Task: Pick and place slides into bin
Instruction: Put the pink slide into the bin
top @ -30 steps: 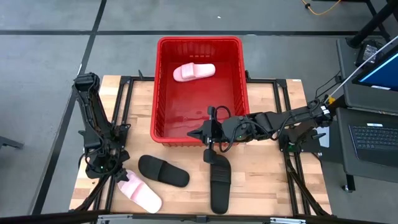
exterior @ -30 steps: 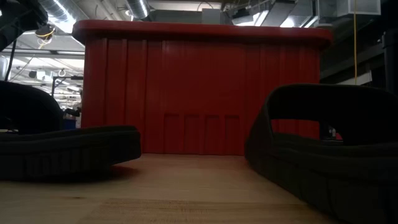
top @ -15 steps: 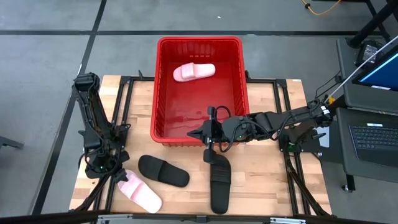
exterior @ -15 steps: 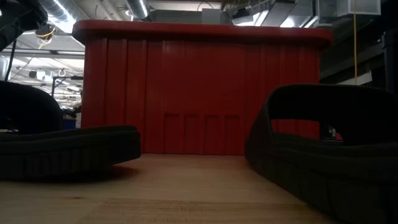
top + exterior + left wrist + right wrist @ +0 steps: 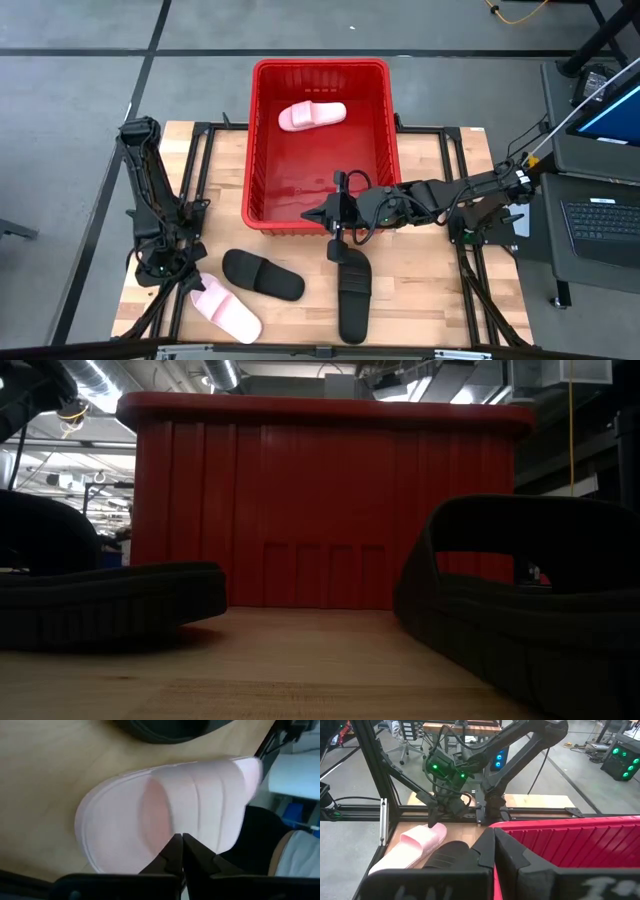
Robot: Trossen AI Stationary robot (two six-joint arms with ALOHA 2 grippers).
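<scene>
High view: same as before; left gripper (image 5: 192, 283) over pink slide (image 5: 226, 310)

The bin (image 5: 320, 140) is glossy red plastic with ribbed walls. The counter (image 5: 430, 280) is pale, matt wood. The black slides (image 5: 262, 274) look matt and rubbery; the pink slide (image 5: 165, 815) is smooth.

Bright red bin (image 5: 320, 70) with vertical ribbing, one pale pink slide (image 5: 311, 115) inside; another pale pink slide (image 5: 225, 310) and two black slides (image 5: 262, 274) on the light wooden tabletop (image 5: 420, 290).
</scene>
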